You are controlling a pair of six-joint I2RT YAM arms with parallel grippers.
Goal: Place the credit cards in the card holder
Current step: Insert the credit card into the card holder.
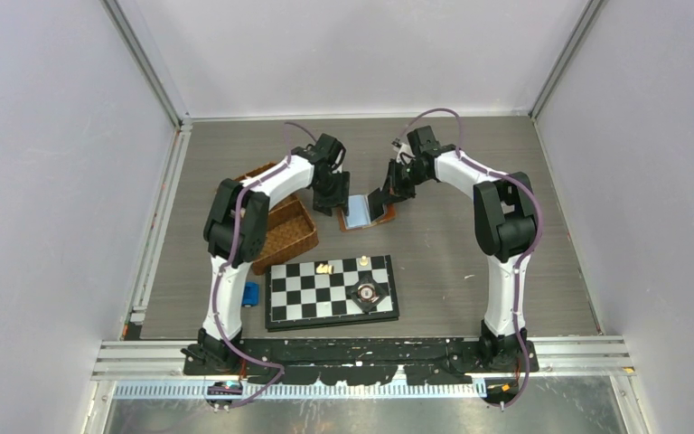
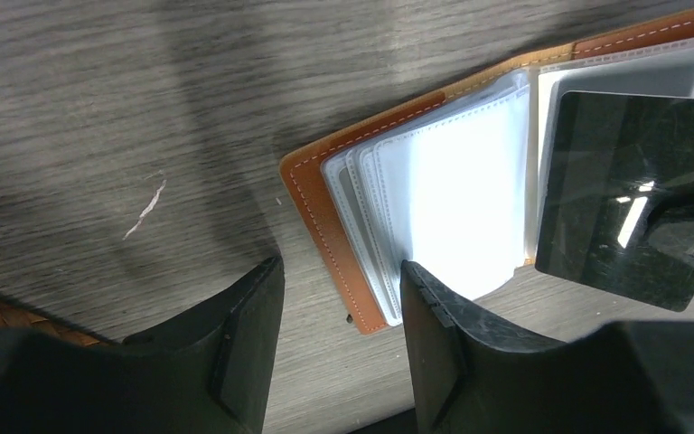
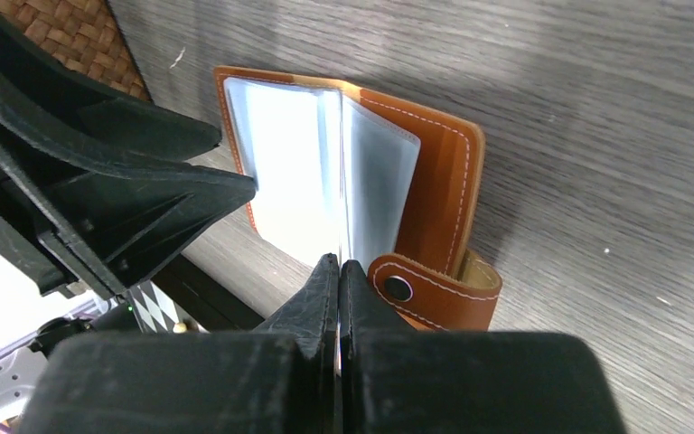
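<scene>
The tan-brown card holder (image 1: 359, 215) lies open on the table between the two arms, its clear sleeves fanned out. In the left wrist view its leather edge (image 2: 312, 203) frames a bright white face (image 2: 461, 199) inside the sleeves; whether that is one of the credit cards I cannot tell. My left gripper (image 2: 341, 267) hangs open just above the holder's near-left corner with nothing between its fingers. My right gripper (image 3: 339, 260) is shut at the holder's (image 3: 443, 181) fold, pinching a black credit card that stands upright, beside the snap-tab strap (image 3: 434, 294). No other loose credit card shows.
A brown wicker basket (image 1: 280, 226) stands left of the holder, behind the left arm. A chessboard (image 1: 330, 289) with a few small pieces lies nearer the bases, and a small blue object (image 1: 250, 294) sits at its left edge.
</scene>
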